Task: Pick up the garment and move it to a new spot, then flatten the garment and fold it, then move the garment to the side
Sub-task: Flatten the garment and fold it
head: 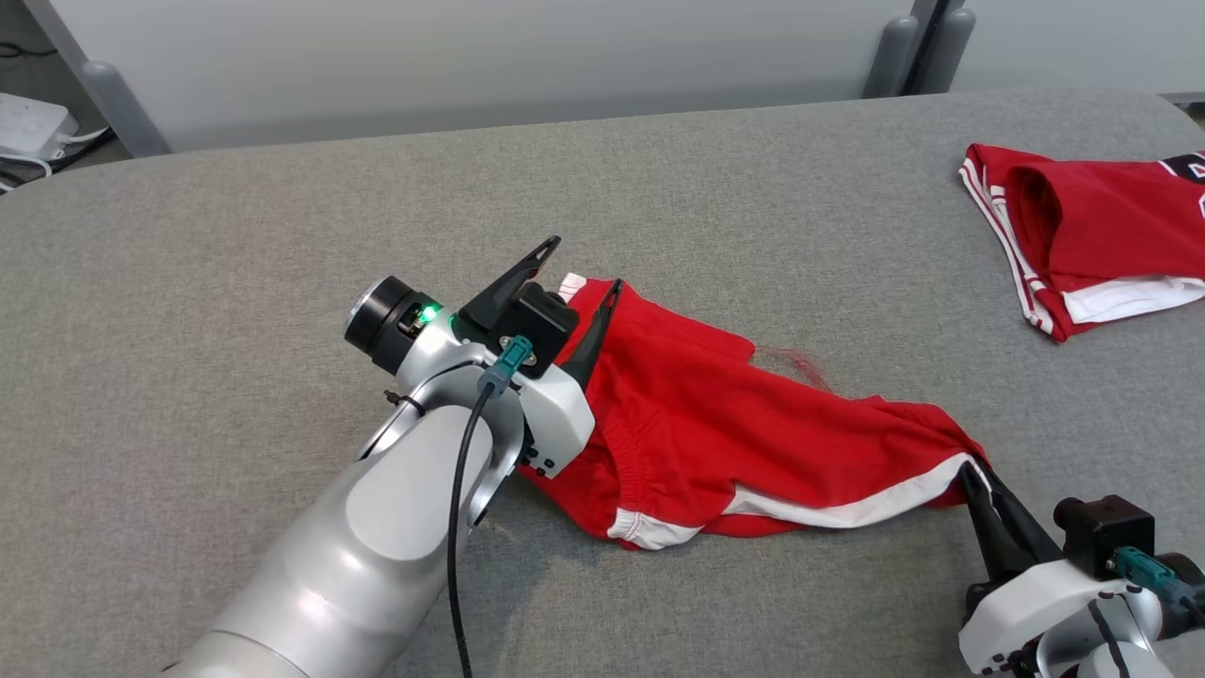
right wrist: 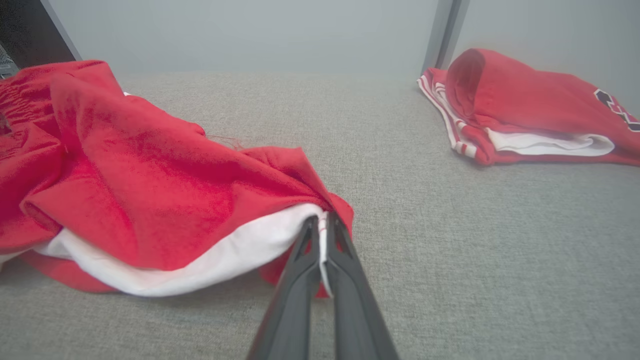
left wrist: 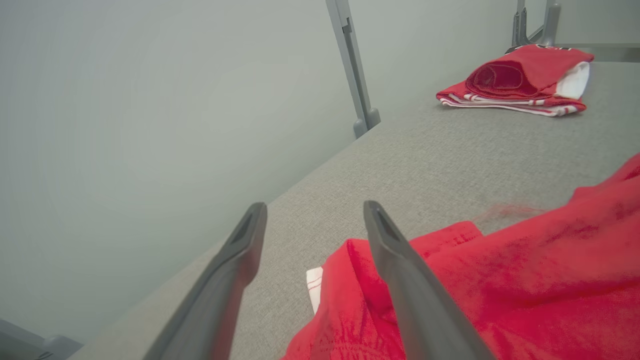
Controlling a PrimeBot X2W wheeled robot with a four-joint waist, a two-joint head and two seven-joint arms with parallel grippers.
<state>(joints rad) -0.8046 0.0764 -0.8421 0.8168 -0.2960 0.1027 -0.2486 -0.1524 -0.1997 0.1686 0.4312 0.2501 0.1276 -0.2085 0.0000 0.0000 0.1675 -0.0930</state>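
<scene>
Red cloth with white trim, the garment [head: 753, 424] lay crumpled across the middle of the grey fabric-covered desk [head: 282, 235], stretched between my two arms. My left gripper [head: 584, 264] was released, fingers spread wide over the garment's left end. One finger stood above bare desk and the other over the red cloth beside a small white tag [head: 571, 282]; I could not tell whether it touched. My pale left forearm [head: 377, 527] hid the garment's near left edge in the head view. My right gripper [head: 972, 474] was clenched on the white-edged corner at the garment's right end, low to the desk. Well apart, near the desk's far right edge, lay a second red garment [head: 1101, 245], folded, with white stripes. Behind the desk rose a pale grey partition [head: 471, 56] with grey posts [head: 894, 52].
</scene>
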